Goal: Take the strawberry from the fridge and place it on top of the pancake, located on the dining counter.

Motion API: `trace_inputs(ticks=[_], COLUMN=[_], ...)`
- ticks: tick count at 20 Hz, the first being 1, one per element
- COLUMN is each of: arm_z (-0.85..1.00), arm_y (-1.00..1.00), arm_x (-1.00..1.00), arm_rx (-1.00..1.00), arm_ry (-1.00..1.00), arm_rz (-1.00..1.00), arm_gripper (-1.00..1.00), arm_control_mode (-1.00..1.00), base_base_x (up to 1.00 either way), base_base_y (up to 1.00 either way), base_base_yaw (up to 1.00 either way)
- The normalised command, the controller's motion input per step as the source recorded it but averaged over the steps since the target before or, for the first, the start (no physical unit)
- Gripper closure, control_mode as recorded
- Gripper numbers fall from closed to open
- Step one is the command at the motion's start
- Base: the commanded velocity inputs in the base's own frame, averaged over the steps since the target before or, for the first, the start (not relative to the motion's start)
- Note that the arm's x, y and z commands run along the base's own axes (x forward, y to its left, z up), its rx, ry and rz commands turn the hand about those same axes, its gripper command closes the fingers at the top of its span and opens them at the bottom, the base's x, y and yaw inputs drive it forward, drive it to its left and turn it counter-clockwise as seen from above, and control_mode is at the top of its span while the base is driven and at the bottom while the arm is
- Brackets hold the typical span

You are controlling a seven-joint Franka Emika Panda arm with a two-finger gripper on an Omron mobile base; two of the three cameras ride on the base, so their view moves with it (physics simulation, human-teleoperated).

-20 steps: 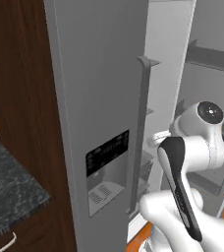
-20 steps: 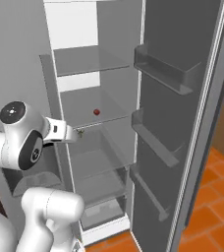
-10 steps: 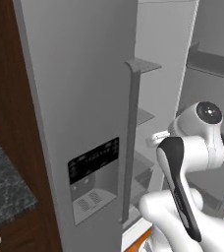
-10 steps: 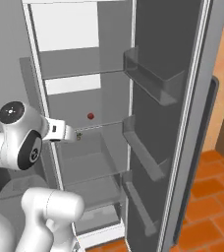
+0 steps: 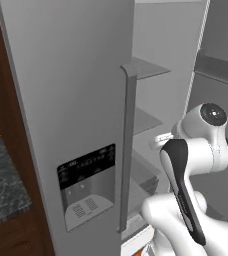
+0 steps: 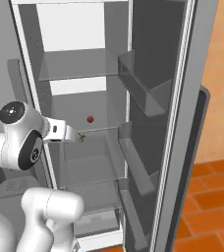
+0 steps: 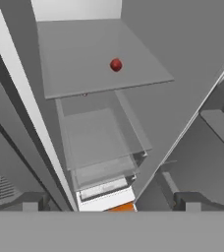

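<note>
Sitting alone on a middle glass shelf of the open fridge, the strawberry is a tiny red berry resting toward the front part of that shelf, well clear of the side walls; in the hand view it appears as a small red dot on the pale shelf plane, with lower shelves and a drawer beneath it. Judging by its size, it should be very light, soft and easily bruised, and its rounded shape will likely let it roll or squirt out if pinched off-centre, so the sensible hold is across its widest middle, fingers coming down on either side with only a gentle squeeze. The right door stands swung wide, its bins empty, while the left door with the dark dispenser panel stays shut beside a long vertical handle. The arm rises from the base, bends at its big round joint and stretches its forearm sideways into the fridge opening at roughly the height of the berry's shelf. The gripper hangs at the near edge of that shelf, apart from the berry and a little lower and to the left of it, with its jaws spread wide and holding nothing. From there, the hand probably needs to reach deeper and rise slightly before closing.
</note>
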Motion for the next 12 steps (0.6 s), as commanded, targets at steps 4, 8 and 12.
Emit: trace_inputs(ticks=[4,8,12], arm_z=[0.0,0.0,0.0], arm_y=[0.0,0.0,0.0], arm_x=[0.0,0.0,0.0], arm_rx=[0.0,0.0,0.0], arm_ry=[0.0,0.0,0.0], arm_rz=[0.0,0.0,0.0], arm_gripper=[-1.0,-1.0,-1.0], arm_control_mode=[1.0,1.0,1.0], base_base_x=[0.39,0.4,0.39], base_base_y=[-0.14,-0.11,-0.14], base_base_yaw=[0.25,0.25,0.22])
